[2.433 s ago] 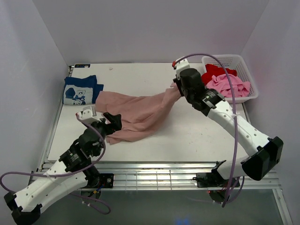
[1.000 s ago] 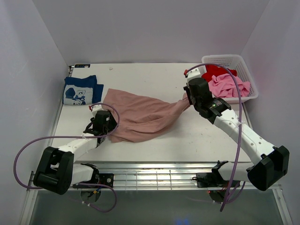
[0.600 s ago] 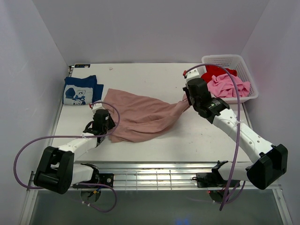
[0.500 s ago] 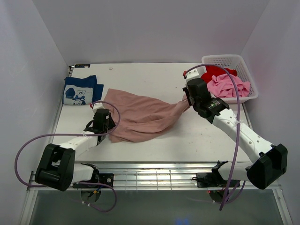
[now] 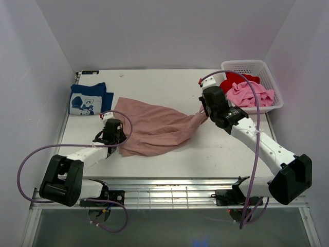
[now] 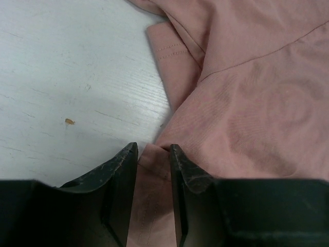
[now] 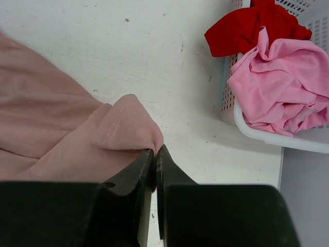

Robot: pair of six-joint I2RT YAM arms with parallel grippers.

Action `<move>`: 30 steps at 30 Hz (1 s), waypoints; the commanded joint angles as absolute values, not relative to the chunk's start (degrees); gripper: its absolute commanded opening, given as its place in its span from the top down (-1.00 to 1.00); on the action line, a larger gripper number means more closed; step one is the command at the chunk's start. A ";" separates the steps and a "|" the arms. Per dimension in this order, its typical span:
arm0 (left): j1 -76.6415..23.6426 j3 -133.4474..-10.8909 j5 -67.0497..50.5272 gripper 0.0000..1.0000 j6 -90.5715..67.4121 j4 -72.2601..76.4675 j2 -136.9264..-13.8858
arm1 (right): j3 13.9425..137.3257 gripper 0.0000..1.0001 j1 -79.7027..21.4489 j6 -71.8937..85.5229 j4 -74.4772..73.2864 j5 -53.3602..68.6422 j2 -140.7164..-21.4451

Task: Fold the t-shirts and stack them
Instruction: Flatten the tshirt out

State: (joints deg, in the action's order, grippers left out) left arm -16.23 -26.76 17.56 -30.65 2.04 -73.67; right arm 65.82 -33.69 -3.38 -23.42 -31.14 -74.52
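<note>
- Spanning the floor of a plain booth, a white worktop (image 5: 154, 82) lay between pale walls (image 5: 154, 31) on three sides; its paint showed scuffs and small specks in the wrist views.
- At the far right corner stood a white basket (image 5: 247, 64) with slotted sides, holding a red shirt (image 5: 234, 78) and a crumpled bright pink shirt (image 5: 249, 93), the pink one nearer the arms.
- At the far left corner a navy shirt (image 5: 87, 99) with a white print lay folded, just beside the left edge.
- A dusty pink shirt (image 5: 154, 126) was stretched across the middle of the worktop, wide and rumpled on the left, drawn to a narrow twist on the right, and just short of the basket.
- Bare worktop lay open behind the dusty pink shirt and in front of it, toward the near edge; the strip between its left end and the navy shirt was narrow.
- The right end effector (image 7: 154, 152) was clenched, its fingers almost together on a folded bit of hem at the right end of the dusty pink shirt, near the basket's side.
- The left end effector (image 6: 153, 149) sat low on the worktop at the shirt's left end, its fingers a narrow gap apart with cloth lying in that gap; whether it pinched the cloth could not be told.
- A purple cable (image 5: 31, 159) looped out from the left arm.
</note>
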 commanded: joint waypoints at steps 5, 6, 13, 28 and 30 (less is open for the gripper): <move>-15.82 -29.53 18.02 0.71 -30.41 0.62 -74.97 | 66.62 0.85 -33.31 -2.99 -21.36 -31.46 -74.44; -15.82 -29.44 18.45 0.90 -30.41 0.53 -74.80 | 66.62 0.85 -33.31 -2.99 -21.36 -31.64 -74.44; -15.91 -29.71 20.21 1.00 -32.16 -2.63 -69.45 | 67.23 0.85 -33.22 -2.55 -21.80 -33.92 -74.71; -16.08 -35.86 24.08 1.00 -36.03 -12.83 -52.65 | 70.84 0.85 -27.69 -2.20 -24.08 -33.05 -71.90; -16.17 -37.44 23.91 1.00 -36.65 -14.94 -49.86 | 71.36 0.85 -27.51 -2.20 -24.61 -33.57 -71.46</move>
